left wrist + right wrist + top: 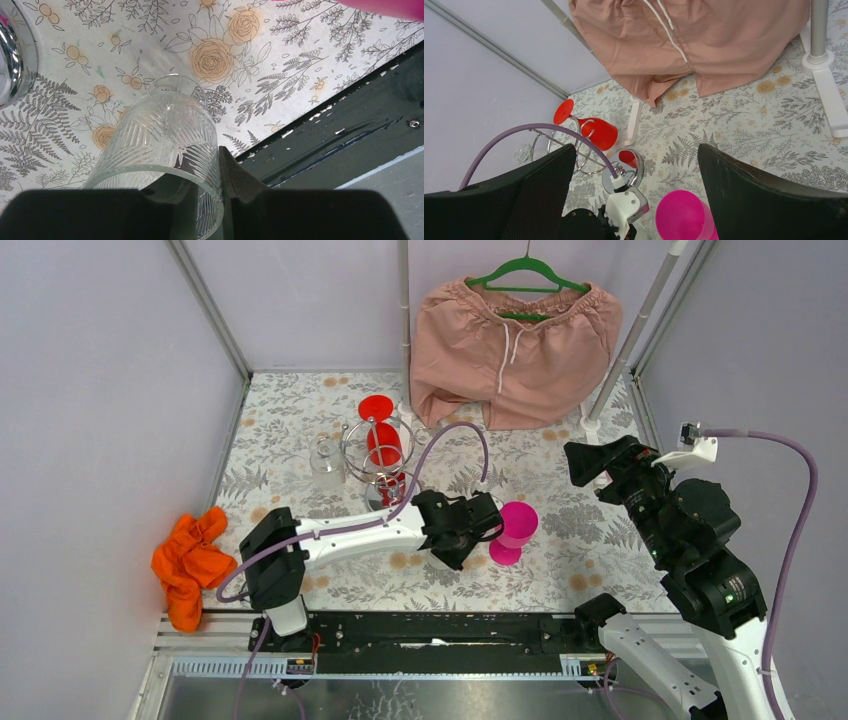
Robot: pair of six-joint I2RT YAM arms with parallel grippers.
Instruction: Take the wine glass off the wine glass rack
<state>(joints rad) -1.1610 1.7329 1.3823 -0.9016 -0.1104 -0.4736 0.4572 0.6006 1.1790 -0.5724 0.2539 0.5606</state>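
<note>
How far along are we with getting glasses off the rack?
Looks done: a magenta glass stands on the table, off the rack. In hand: the left pincer grips a clear glass, away from the rack. Left: set it down; a red glass hangs there.

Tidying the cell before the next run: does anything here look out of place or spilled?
The orange cloth lies crumpled at the left, mostly beyond the edge of the floral cover, well away from the wine glass rack. Nothing looks spilled or broken.
</note>
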